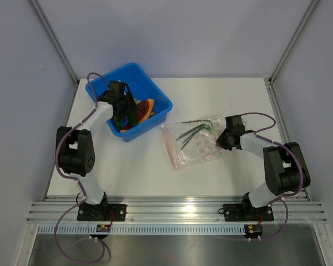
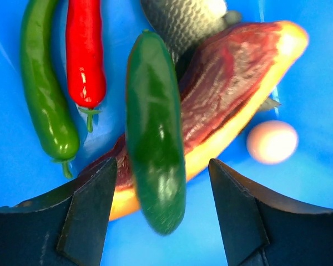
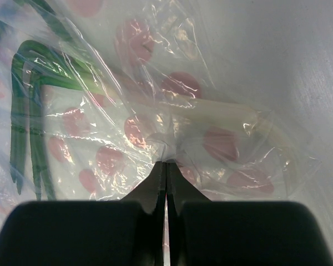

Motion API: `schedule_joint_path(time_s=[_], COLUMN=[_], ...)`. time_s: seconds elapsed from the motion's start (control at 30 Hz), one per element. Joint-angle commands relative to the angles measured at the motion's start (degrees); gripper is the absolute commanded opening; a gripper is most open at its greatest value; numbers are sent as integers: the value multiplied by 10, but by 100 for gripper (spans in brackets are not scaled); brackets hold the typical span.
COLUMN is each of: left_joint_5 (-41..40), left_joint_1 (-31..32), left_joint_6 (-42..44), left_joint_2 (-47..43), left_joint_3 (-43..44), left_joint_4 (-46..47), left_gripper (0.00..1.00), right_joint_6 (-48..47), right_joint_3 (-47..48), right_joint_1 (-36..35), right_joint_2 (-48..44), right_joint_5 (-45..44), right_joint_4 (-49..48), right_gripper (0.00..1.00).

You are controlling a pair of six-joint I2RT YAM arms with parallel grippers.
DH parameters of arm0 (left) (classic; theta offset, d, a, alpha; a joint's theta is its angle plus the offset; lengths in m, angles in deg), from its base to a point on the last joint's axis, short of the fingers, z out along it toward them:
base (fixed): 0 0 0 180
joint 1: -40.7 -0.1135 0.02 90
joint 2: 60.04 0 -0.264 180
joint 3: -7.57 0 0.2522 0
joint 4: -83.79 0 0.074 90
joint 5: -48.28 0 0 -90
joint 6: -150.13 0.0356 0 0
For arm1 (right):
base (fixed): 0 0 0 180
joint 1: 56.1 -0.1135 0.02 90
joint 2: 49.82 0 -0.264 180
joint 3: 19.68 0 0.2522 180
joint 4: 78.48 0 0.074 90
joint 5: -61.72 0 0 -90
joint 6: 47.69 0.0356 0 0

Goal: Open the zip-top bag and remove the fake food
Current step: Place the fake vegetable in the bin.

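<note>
Clear crinkled plastic, dotted pink: the zip-top bag (image 1: 183, 152) lies flat on the white table (image 1: 127, 172), nearest the arm bases, its pinkish-red zip strip (image 1: 169, 145) along the left edge. The right gripper (image 3: 166, 164) has its fingers pressed together on a fold of film at the bag's right side. This is judged an anchoring pinch that holds the bag steady against pulls from the other arm. A green onion lies inside, so the emptying looks unfinished. Farther back stands the blue tub (image 1: 147, 77), the collecting place for the fake food. Over it hangs the left gripper (image 2: 162, 166), fingers spread. A fat green pepper (image 2: 155, 127) sits between them, touching neither, placed as for a drop. Below lie a red chili (image 2: 84, 55), a slim green chili (image 2: 44, 94), a grey fish (image 2: 183, 19), an orange-rimmed slice (image 2: 233, 83) and a pale ball (image 2: 272, 141).
</note>
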Motion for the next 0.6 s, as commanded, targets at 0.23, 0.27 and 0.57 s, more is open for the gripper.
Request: schedule_joint_path(time_s=[0.23, 0.27, 0.57], left_joint_5=[39, 40, 136], left_joint_1=[28, 34, 64], left_joint_6=[-4, -5, -28], left_joint_2=[-155, -161, -230], left_joint_3=[25, 25, -71], left_joint_4=[-14, -16, 22], left_gripper=[72, 72, 74], right_joint_6=[-10, -11, -14], right_joint_3=[16, 16, 12], right_joint_1=[5, 5, 5], right_joint_2=[-7, -7, -14], right_joint_5=[10, 11, 16], right_joint_4=[-9, -10, -16], right_gripper=[0, 0, 0])
